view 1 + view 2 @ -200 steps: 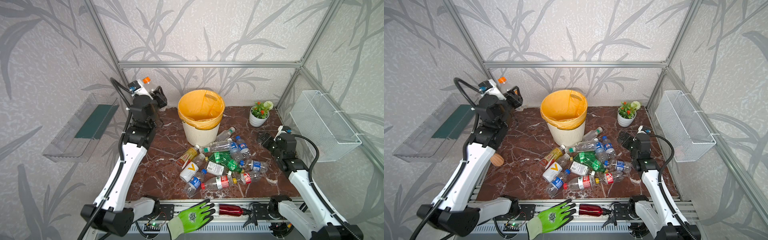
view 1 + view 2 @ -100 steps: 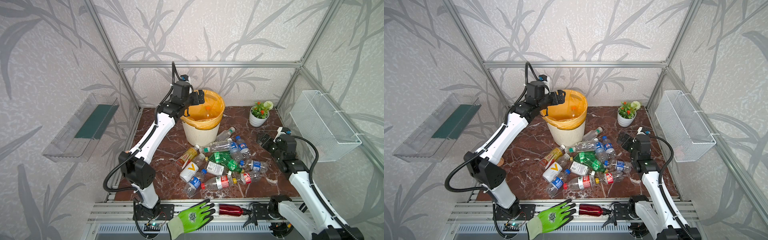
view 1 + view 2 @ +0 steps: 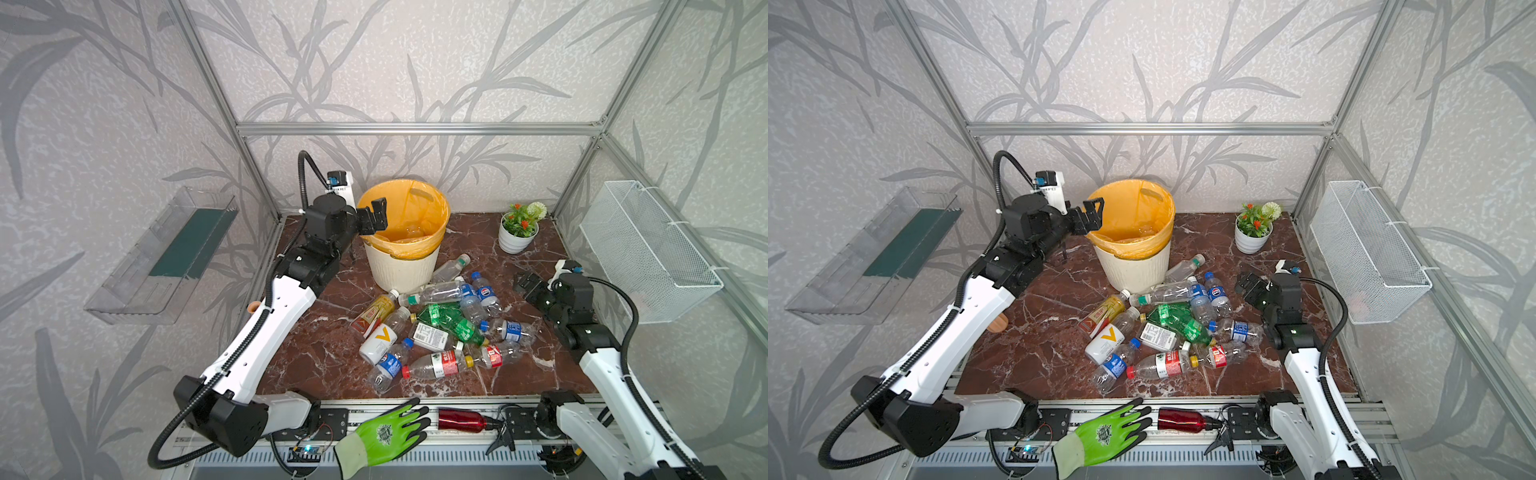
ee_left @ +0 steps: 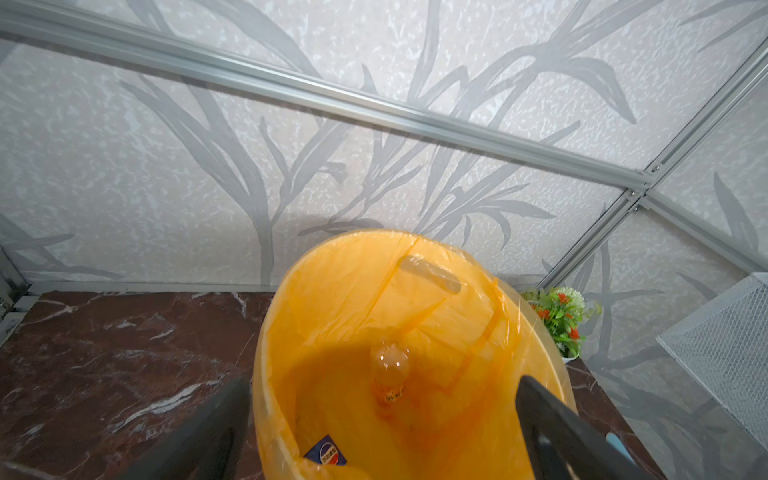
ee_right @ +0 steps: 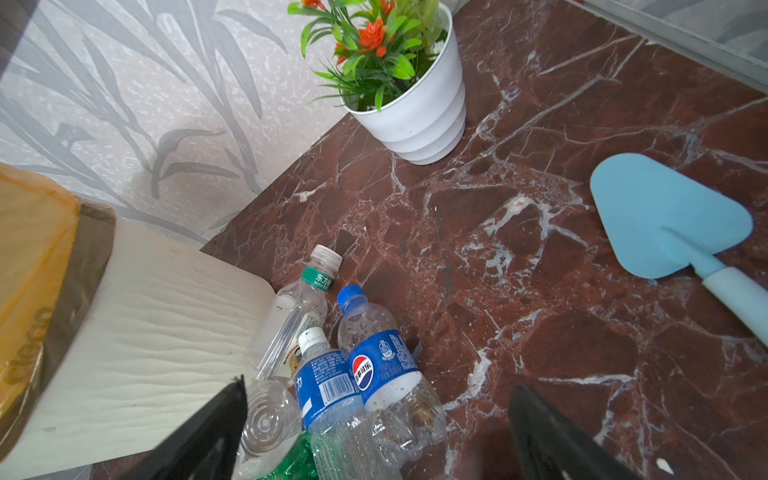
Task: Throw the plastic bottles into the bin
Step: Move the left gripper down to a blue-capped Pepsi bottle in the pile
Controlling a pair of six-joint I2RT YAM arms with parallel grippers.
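Observation:
The bin point(image 3: 401, 270) point(image 3: 1133, 272), a cream ribbed bucket with a yellow-orange bag, stands at the back of the table. My left gripper point(image 3: 374, 216) point(image 3: 1093, 212) hangs open and empty at its left rim. In the left wrist view a clear bottle point(image 4: 388, 372) lies inside the bin point(image 4: 266, 353), with a blue-labelled one point(image 4: 326, 453) below it. Several plastic bottles point(image 3: 440, 324) point(image 3: 1167, 328) lie in a heap in front of the bin. My right gripper point(image 3: 525, 284) point(image 5: 378, 388) is open, just right of the heap, over a blue Pepsi bottle point(image 5: 384, 365).
A white flowerpot point(image 3: 517, 239) stands back right, with a wire basket point(image 3: 648, 249) on the right wall and a clear shelf point(image 3: 166, 257) on the left wall. A green glove point(image 3: 386, 434) and a red metal bottle point(image 3: 461, 419) lie on the front rail. A blue spatula point(image 5: 669, 220) lies near the right gripper.
My left arm swung from the far left over to the bin with an orange-capped bottle, opened and let it drop inside. The right arm has barely moved.

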